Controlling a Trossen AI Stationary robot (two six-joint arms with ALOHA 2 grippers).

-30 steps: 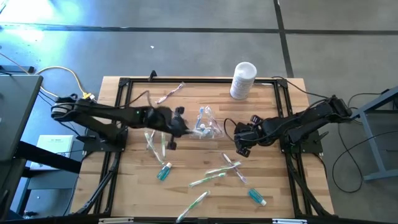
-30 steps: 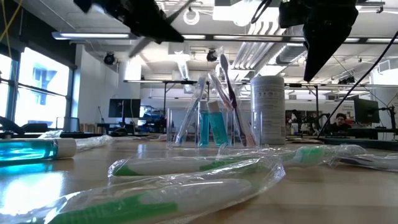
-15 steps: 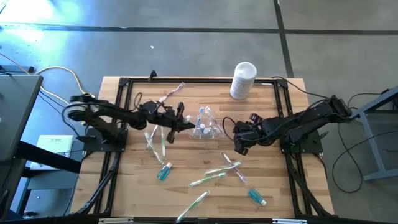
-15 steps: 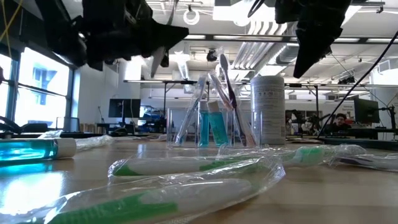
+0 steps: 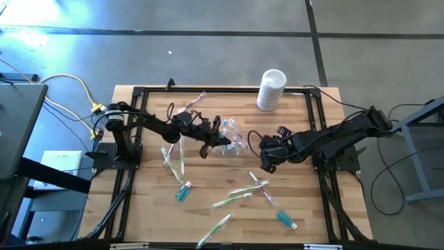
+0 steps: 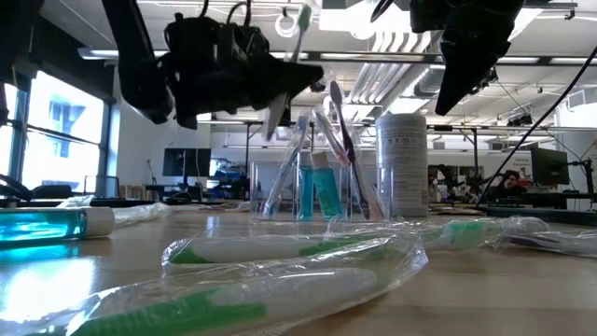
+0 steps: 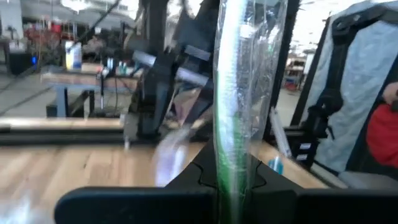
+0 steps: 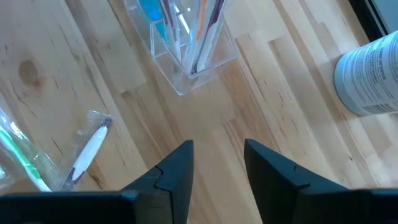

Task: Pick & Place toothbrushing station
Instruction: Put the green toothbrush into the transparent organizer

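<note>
Across the bottom of your frame lie wrapped green toothbrushes (image 6: pixel 280 250) in crinkled clear plastic, on the wooden table (image 6: pixel 522 289). At the left edge lies a teal tube (image 6: pixel 51 226) on its side. In the middle distance stands the clear cup (image 6: pixel 317 191), holding teal tubes and several upright, leaning toothbrushes. Just right of it stands a white canister (image 6: pixel 401 166). At upper left, the left gripper (image 6: pixel 280 79) hangs above the cup, clamped on a wrapped toothbrush (image 6: pixel 300 19) that sticks upward. At upper right, the right gripper (image 6: pixel 457 79) hangs over bare table in front of the canister.
</note>
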